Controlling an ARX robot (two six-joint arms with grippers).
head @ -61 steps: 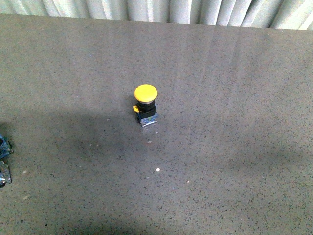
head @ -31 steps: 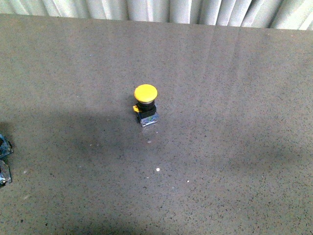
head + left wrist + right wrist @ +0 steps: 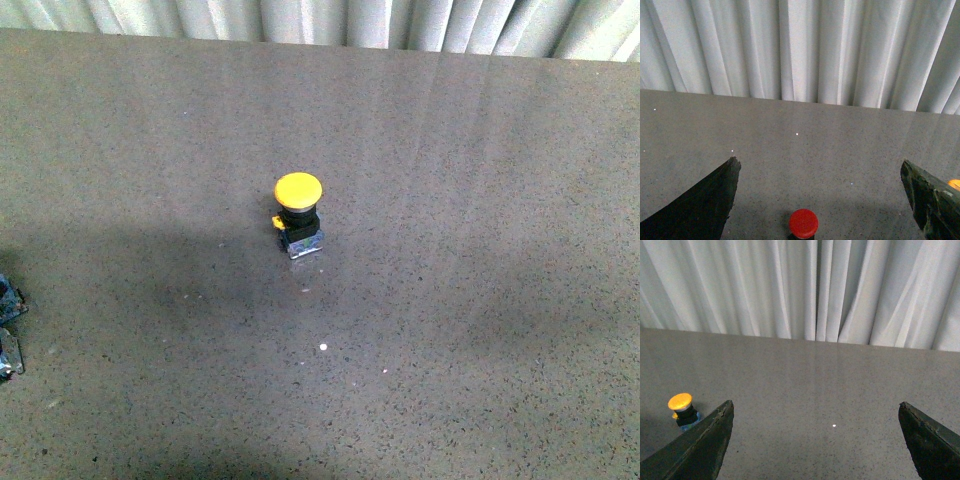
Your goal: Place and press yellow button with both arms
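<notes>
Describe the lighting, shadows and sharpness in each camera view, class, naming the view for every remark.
Front view: soft, even light; a broad dim shadow band crosses the table beside the yellow button, which is fairly sharp. Left wrist view: the bright curtain contrasts with dark, slightly blurred fingers of the left end effector. Right wrist view: similar, with faint curtain reflections on the table and fingers in silhouette.
</notes>
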